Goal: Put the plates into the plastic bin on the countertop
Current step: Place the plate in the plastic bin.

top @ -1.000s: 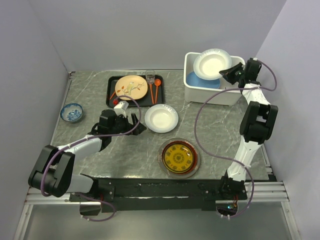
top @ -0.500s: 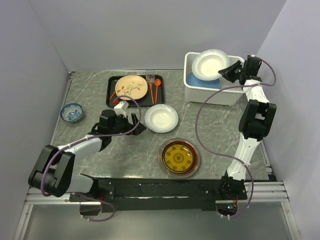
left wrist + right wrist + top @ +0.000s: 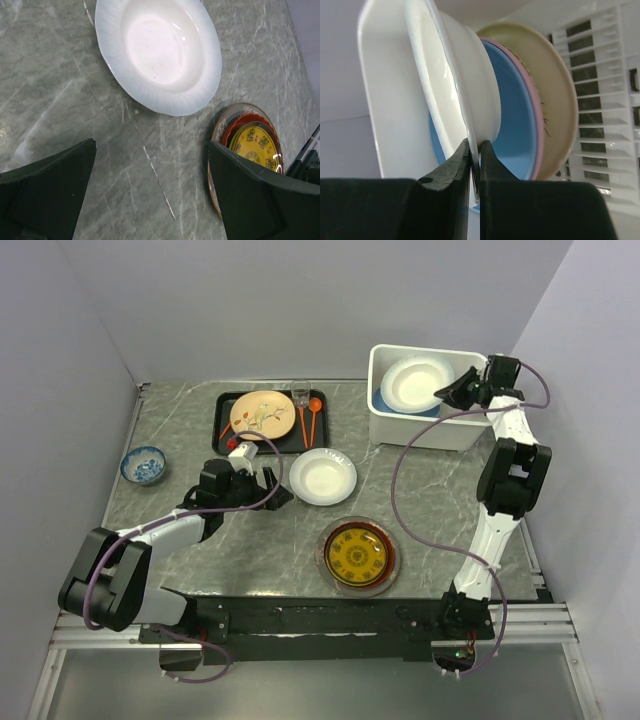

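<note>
Top external: our right gripper [image 3: 460, 392], pinching the white plate [image 3: 414, 383], has sunk it into the far-right-corner plastic bin [image 3: 425, 432]; we'd release next.

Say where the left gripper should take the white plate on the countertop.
Pinch the flared rim of the white plate at the edge nearest the left gripper, coming low from that side. It lies flat, probably too wide to span, and its rim stands off the countertop.
</note>
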`<state>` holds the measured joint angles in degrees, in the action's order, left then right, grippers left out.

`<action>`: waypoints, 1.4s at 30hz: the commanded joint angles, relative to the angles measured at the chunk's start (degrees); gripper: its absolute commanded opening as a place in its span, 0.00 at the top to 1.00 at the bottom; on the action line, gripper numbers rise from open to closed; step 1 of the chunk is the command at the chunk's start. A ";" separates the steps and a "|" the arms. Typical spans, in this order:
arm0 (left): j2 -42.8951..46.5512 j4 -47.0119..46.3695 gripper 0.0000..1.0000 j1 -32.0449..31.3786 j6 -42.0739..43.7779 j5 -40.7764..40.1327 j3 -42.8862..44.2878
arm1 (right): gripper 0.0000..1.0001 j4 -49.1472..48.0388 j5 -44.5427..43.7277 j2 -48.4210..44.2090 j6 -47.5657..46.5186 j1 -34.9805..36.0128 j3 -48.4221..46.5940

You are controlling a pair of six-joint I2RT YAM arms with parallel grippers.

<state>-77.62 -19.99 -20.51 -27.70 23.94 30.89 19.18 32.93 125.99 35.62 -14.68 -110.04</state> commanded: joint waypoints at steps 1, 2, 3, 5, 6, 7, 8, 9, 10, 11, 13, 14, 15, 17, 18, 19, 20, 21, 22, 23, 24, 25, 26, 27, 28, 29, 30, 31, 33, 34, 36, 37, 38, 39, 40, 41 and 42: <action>-0.16 -3.30 0.01 -0.23 0.11 1.19 1.98 | 0.94 -2.40 0.91 -0.75 -0.28 -0.97 -3.78; -0.16 -3.22 0.01 -0.23 0.19 1.37 1.98 | 0.93 -2.22 1.00 -0.58 -0.37 -1.14 -3.69; -0.16 -3.30 0.01 -0.32 0.19 1.37 1.98 | 0.93 -1.87 1.00 -0.49 -0.46 -1.23 -3.52; 0.19 -3.39 0.01 -0.32 0.11 1.37 1.89 | 0.92 -1.95 1.26 -0.22 -0.37 -1.32 -3.08; 0.19 -3.39 0.01 -0.32 0.11 1.46 1.80 | 0.92 -2.04 1.35 -0.05 -0.37 -1.49 -2.82; 0.28 -3.39 0.01 -0.32 0.11 1.46 1.71 | 0.92 -2.13 1.35 0.04 -0.28 -1.58 -2.55; 0.63 -3.39 0.01 -0.32 0.11 1.37 1.71 | 0.91 -2.39 1.18 0.04 -0.28 -1.58 -2.20; 0.63 -3.30 0.01 -0.32 0.02 1.37 1.63 | 0.90 -2.04 1.17 -0.05 -0.28 -1.67 -2.11; 0.72 -3.39 0.01 -0.23 0.02 1.37 1.54 | 0.89 -1.95 1.09 0.04 -0.28 -1.76 -1.94; 0.81 -3.39 0.01 -0.32 0.02 1.46 1.54 | 0.83 -1.95 1.00 -0.05 -0.28 -1.85 -1.67; 0.89 -3.39 0.01 -0.23 0.02 1.46 1.54 | 0.78 -1.78 0.65 -0.05 -0.28 -2.02 -1.23; 0.90 -3.48 0.01 -0.32 0.02 1.46 1.45 | 0.72 -1.86 0.65 -0.13 -0.11 -2.11 -0.97; 1.07 -3.48 0.01 -0.32 -0.07 1.54 1.45 | 0.70 -1.87 0.73 -0.22 0.24 -2.28 -0.79; 1.33 -3.57 0.01 -0.32 -0.07 1.46 1.27 | 0.66 -2.30 1.00 -0.22 0.51 -2.64 -0.27; 1.42 -3.48 0.01 -0.40 -0.07 1.46 1.19 | 0.65 -2.30 1.17 -0.31 0.86 -2.72 -0.18; 1.34 -3.48 0.01 -0.32 -0.07 1.46 1.19 | 0.63 -2.39 1.09 -0.40 0.77 -2.81 0.17; 1.60 -3.48 0.01 -0.32 -0.07 1.37 1.10 | 0.59 -2.65 1.17 -0.75 0.86 -2.90 0.44; 1.69 -3.39 0.01 -0.23 -0.07 1.37 1.01 | 0.57 -2.83 0.91 -0.92 1.03 -2.99 0.70; 1.60 -3.48 0.01 -0.32 -0.07 1.37 0.92 | 0.55 -2.92 0.74 -1.19 1.12 -3.08 1.22; 1.86 -3.48 0.01 -0.32 -0.16 1.28 0.92 | 0.50 -2.83 0.47 -1.54 0.95 -3.25 1.32; 1.86 -3.48 0.01 -0.23 -0.07 1.37 0.92 | 0.47 -2.40 0.12 -1.72 0.77 -3.17 1.41; 1.95 -3.57 0.01 -0.32 -0.07 1.37 0.83 | 0.45 -2.04 -0.75 -1.98 0.60 -3.25 1.58; 1.95 -3.48 0.01 -0.32 -0.07 1.28 0.83 | 0.41 -1.69 -1.28 -2.59 0.33 -3.34 1.67; 2.04 -3.39 0.01 -0.32 -0.07 1.37 0.92 | 0.40 -1.52 -1.63 -2.94 0.16 -3.34 1.84; 2.04 -3.48 0.01 -0.32 -0.07 1.37 0.83 | 0.38 -1.51 -2.68 -3.30 0.16 -3.43 2.45; 2.13 -3.48 0.01 -0.32 -0.16 1.28 0.83 | 0.37 -1.43 -3.30 -4.26 0.07 -3.43 2.90; 2.13 -3.48 0.01 -0.32 -0.16 1.45 0.75 | 0.36 -2.03 -3.83 -4.96 0.07 -3.52 4.12; 2.21 -3.57 0.01 -0.32 -0.16 1.28 0.75 | 0.35 -2.82 -4.71 -6.62 0.15 -3.52 5.09; 2.30 -3.57 0.01 -0.32 -0.25 1.46 0.57 | 0.35 -6.15 -5.59 -9.09 0.68 -3.43 8.76; 2.30 -3.48 0.01 -0.32 -0.25 1.37 0.57 | 0.34 -7.48 -5.94 -11.71 1.03 -3.43 10.27; 2.65 -3.48 0.01 -0.32 -0.33 1.19 0.40 | 0.33 -11.77 -7.17 -14.71 1.82 -3.34 14.74; 2.74 -3.48 0.01 -0.32 -0.33 1.19 0.39 | 0.31 -13.10 -7.52 -17.16 2.17 -3.34 16.07; 2.83 -3.39 0.01 -0.32 -0.33 1.11 0.31 | 0.31 -14.68 -7.44 -18.23 2.87 -3.34 17.30; 2.83 -3.48 0.01 -0.32 -0.33 1.10 0.31 | 0.30 -16.79 -7.53 -19.11 3.23 -3.25 18.88; 2.74 -3.39 0.01 -0.32 -0.33 1.10 0.39 | 0.30 -17.15 -7.53 -20.16 3.58 -3.17 19.07; 2.83 -3.39 0.01 -0.32 -0.33 1.10 0.48 | 0.30 -18.99 -6.74 -20.70 4.37 -3.16 19.42; 2.66 -3.48 0.01 -0.32 -0.33 1.10 0.57 | 0.30 -21.35 -5.69 -21.31 5.07 -2.99 21.08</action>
<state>-76.44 -20.75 -20.51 -28.10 24.16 30.87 8.40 26.68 110.98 38.13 -17.65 -91.33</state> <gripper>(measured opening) 0.993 0.698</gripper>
